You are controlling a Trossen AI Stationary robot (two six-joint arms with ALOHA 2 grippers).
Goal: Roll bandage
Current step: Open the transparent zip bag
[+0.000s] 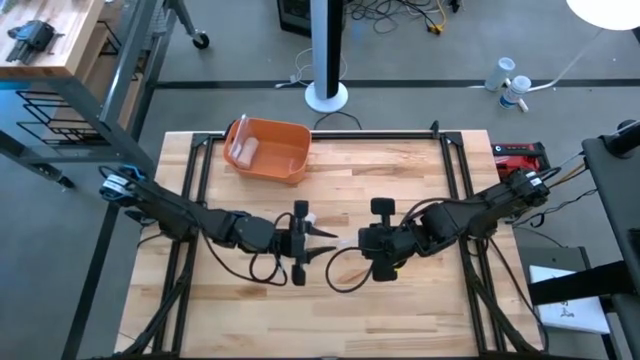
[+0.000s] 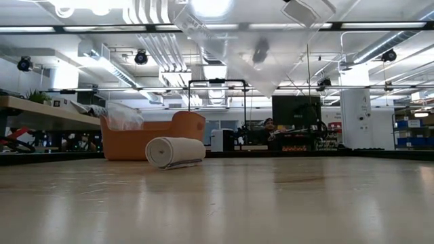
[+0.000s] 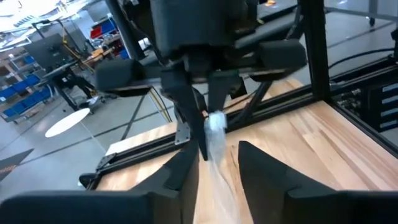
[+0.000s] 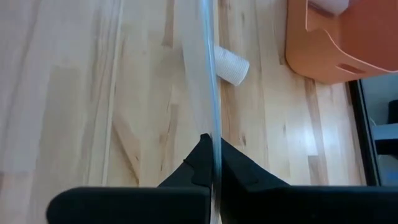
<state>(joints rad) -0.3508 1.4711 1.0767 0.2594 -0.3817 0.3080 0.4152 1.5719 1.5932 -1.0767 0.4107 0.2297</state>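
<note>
A pale see-through sheet (image 3: 217, 162) runs through the air between my two grippers over the table's middle. My right gripper (image 4: 212, 144) is shut on one end of it. My left gripper (image 3: 219, 152) faces it, its fingers close on either side of the sheet. In the high view the two grippers, left (image 1: 330, 243) and right (image 1: 358, 243), almost meet. A rolled white bandage (image 2: 175, 151) lies on its side on the table just beyond the left gripper. The pale see-through sheet (image 2: 261, 54) hangs into the low view from above. My left gripper has the sheet (image 3: 219, 193) between its two fingers, which lie level and point toward the table's right. The sheet fills the gap farther back; the fingertips stand a little apart from it. My right gripper pinches the sheet's end (image 3: 216, 121) between its two fingers, coming level from the table's right. Seen edge-on, the sheet (image 4: 208, 74) leaves the fingertips in a straight taut line, clear of the table.
An orange bin (image 1: 285, 160) stands at the far left of the table with another white roll (image 1: 243, 150) inside. A black frame (image 1: 455, 170) borders the wooden top. Bare wood lies toward the near edge.
</note>
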